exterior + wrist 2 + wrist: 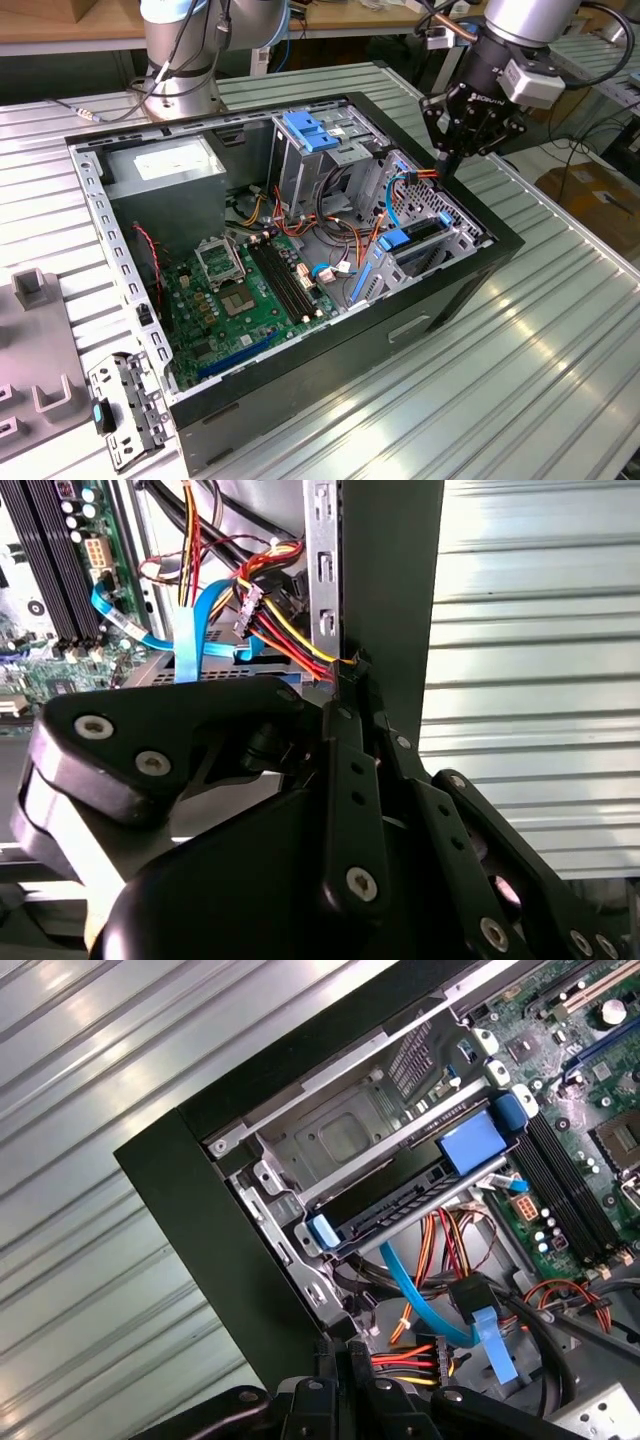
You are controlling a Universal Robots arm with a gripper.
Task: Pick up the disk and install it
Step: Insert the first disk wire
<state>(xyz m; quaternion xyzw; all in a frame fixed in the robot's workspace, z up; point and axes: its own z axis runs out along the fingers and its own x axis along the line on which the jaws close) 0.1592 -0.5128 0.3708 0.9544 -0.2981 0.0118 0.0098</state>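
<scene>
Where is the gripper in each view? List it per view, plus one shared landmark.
Exterior view: gripper over the computer case's edge on the exterior view's right.
Second wrist view: gripper beside the case wall.
First wrist view: gripper beside the case wall.
Landmark: red-yellow wires.

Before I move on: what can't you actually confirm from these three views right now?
- Disk: in the first wrist view it sits edge-on in its bay; its blue rails and the cage hide its label and connectors.
- Gripper: in the second wrist view its fingertips are pinched on the wires short of the power plug; whether it is seated is hidden.
- Case: in the exterior view, its wall hides the bay's underside.
</scene>
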